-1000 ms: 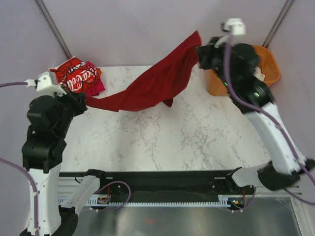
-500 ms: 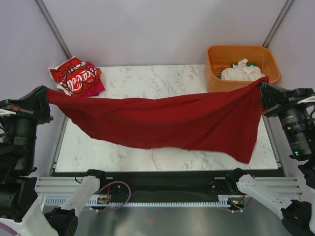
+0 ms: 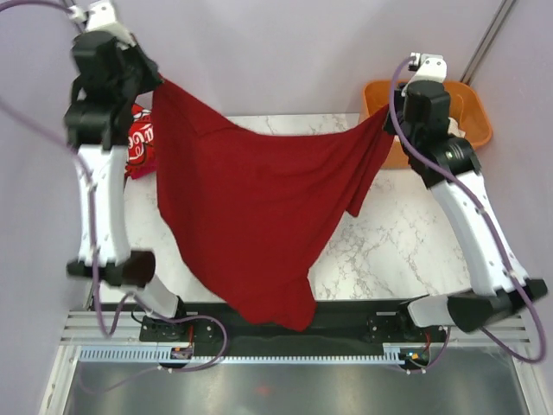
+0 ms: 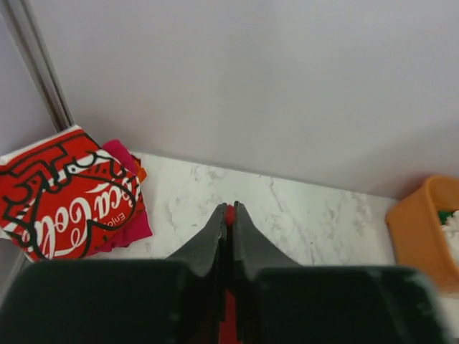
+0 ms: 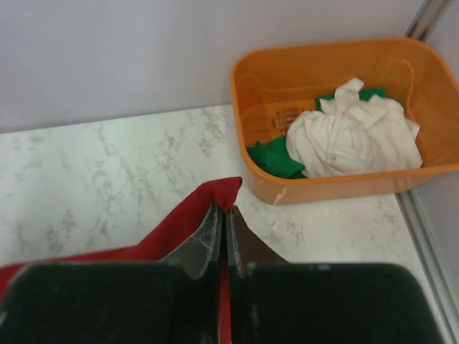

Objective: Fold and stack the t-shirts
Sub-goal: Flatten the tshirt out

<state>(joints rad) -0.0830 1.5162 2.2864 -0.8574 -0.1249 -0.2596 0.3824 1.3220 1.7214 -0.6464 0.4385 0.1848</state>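
The plain dark red t-shirt [image 3: 251,216] hangs spread between both grippers, high above the table, its lower end drooping past the near table edge. My left gripper [image 3: 155,85] is shut on its left corner, a red sliver showing between the fingertips [image 4: 230,215]. My right gripper [image 3: 389,117] is shut on its right corner [image 5: 219,197]. The bright red t-shirt with white lettering [image 4: 64,193] lies folded on the magenta t-shirt [image 4: 125,215] at the table's far left corner. The white t-shirt [image 5: 351,136] lies crumpled in the orange tub [image 5: 315,79].
The orange tub [image 3: 473,130] stands at the far right corner and also holds green cloth [image 5: 276,159]. The marble table [image 3: 397,233] shows to the right of the hanging shirt. Metal frame poles [image 3: 484,39] rise behind.
The right arm has come down while the left has risen and swung toward the back, lifting the dark red shirt from a low horizontal stretch to a tall hanging sheet. Both grips have held.
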